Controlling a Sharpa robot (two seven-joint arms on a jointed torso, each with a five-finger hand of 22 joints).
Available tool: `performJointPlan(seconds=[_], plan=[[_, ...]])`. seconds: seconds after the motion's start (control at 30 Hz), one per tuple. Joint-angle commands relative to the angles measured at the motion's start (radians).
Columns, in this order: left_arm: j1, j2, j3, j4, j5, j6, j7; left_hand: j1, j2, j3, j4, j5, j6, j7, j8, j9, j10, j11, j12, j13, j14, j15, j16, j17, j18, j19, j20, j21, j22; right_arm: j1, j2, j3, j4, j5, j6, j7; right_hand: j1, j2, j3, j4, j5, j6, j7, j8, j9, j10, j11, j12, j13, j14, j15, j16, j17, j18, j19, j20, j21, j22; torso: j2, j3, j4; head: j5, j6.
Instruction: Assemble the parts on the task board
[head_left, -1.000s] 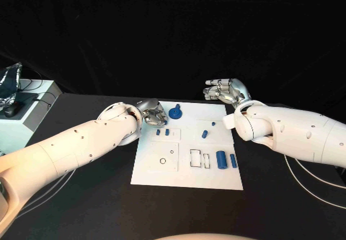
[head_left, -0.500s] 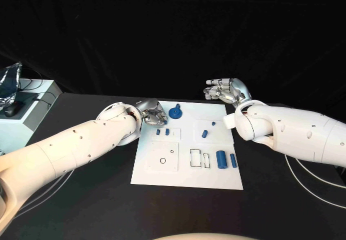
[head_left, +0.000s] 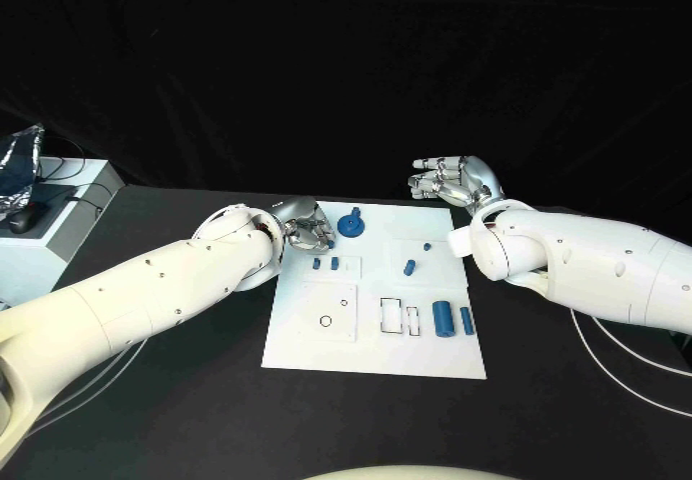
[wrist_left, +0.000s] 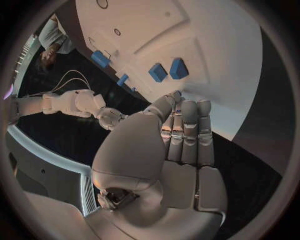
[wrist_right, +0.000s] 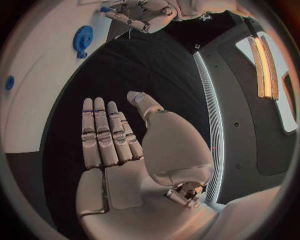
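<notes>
Left silver hand (head_left: 306, 233) is nearly closed, fingers curled, most likely gripping something. Two small blue block parts (head_left: 326, 265) lie just ahead of its fingertips on the white task board (head_left: 332, 355). Right silver hand (head_left: 451, 182) is open, empty, farther off.

Left hand (head_left: 306, 232) covers task board (head_left: 378, 355) corner; fingertip contact unclear.

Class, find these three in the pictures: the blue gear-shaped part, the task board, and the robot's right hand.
blue gear-shaped part (head_left: 352, 228): head view, on its round disc.
task board (head_left: 375, 355): head view, on bare white surface near its front edge.
right hand (wrist_right: 115, 137): right wrist view, on the flat, straightened fingers.
</notes>
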Motion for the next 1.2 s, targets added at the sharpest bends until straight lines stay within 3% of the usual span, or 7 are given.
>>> performJointPlan(seconds=[0.03,1.2], plan=[[-0.003,0.0,-0.003,0.007,-0.007,0.029,-0.004,0.006,0.007,-0.008,-0.001,-0.002,0.002,-0.002,0.001,0.001,-0.003,-0.002,0.009,0.001,-0.008,0.0,0.004,-0.001,0.001,0.0,-0.005,-0.005,0.014,0.0,0.0,0.0,0.001,-0.007,0.014,0.013,-0.01,0.002,0.005,0.0,0.005,0.007,0.016,-0.002,0.0,-0.004,-0.004,-0.002,-0.002,-0.002,-0.001,-0.002,-0.001,-0.016,-0.005,0.001,0.0,0.0,0.0,-0.0003,-0.0004,0.001,0.001],[-0.006,-0.013,-0.002,0.015,-0.019,-0.003,-0.034,0.016,0.024,-0.044,-0.007,-0.002,0.014,-0.005,0.003,0.002,-0.026,-0.012,0.096,0.005,-0.007,-0.006,0.011,0.005,-0.006,0.007,-0.013,-0.013,0.014,0.0,-0.002,0.0,0.002,-0.007,0.014,0.013,-0.01,0.002,0.005,0.0,0.005,0.007,0.016,-0.002,0.0,-0.004,-0.004,-0.002,-0.002,-0.002,-0.001,-0.002,-0.001,-0.016,-0.005,0.001,0.0,0.0,0.0,-0.0005,0.0,0.002,-0.002]])
